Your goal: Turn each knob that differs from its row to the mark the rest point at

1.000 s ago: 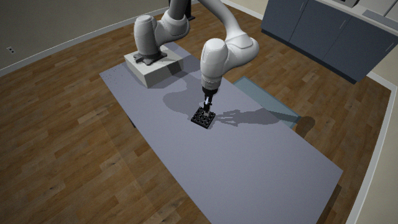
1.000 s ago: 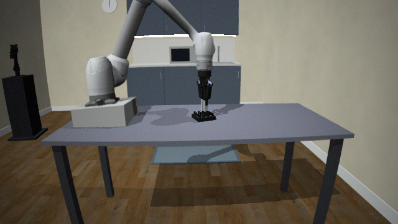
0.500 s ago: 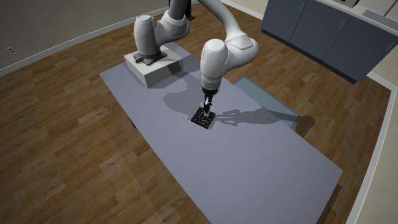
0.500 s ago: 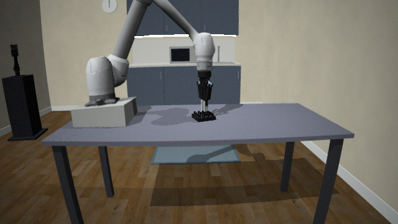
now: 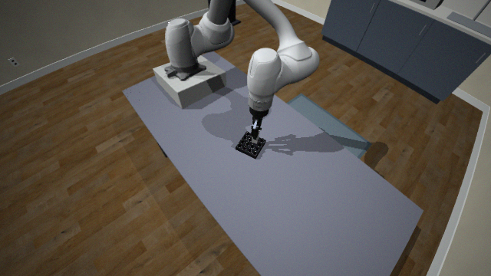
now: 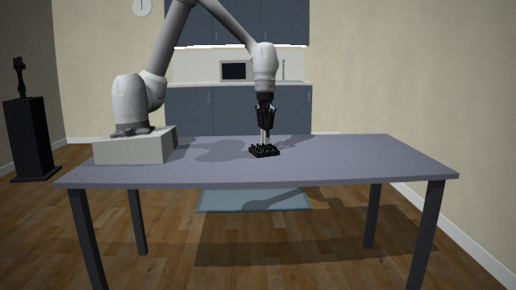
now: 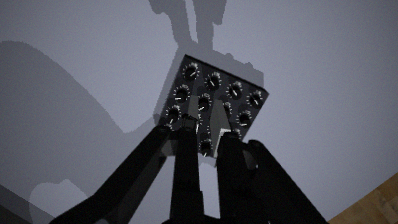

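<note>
Centrally, in the top view, one black knob box (image 5: 246,152) (image 6: 264,155) (image 7: 250,91), placed on the grey-violet table (image 5: 307,207) (image 6: 343,161) (image 7: 325,100); in the exterior view, found right of the middle, below the arm (image 5: 265,73) (image 6: 265,60).
Item: gripper (image 5: 255,140) (image 6: 264,143) (image 7: 203,109), pointed down over the box; fingers set narrowly apart, with nothing seen clamped between them. One knob (image 7: 203,103) is seen in the gap between the pale fingertips in the wrist view; whether it is touched cannot be told.
Item: knobs in rows, white-lined, ringed by white marks; the lower ones partly hidden by the fingers in the wrist view.
Item: pale base block (image 5: 182,97) (image 6: 129,153), located upper left in the top view, with the arm mounted on it
</note>
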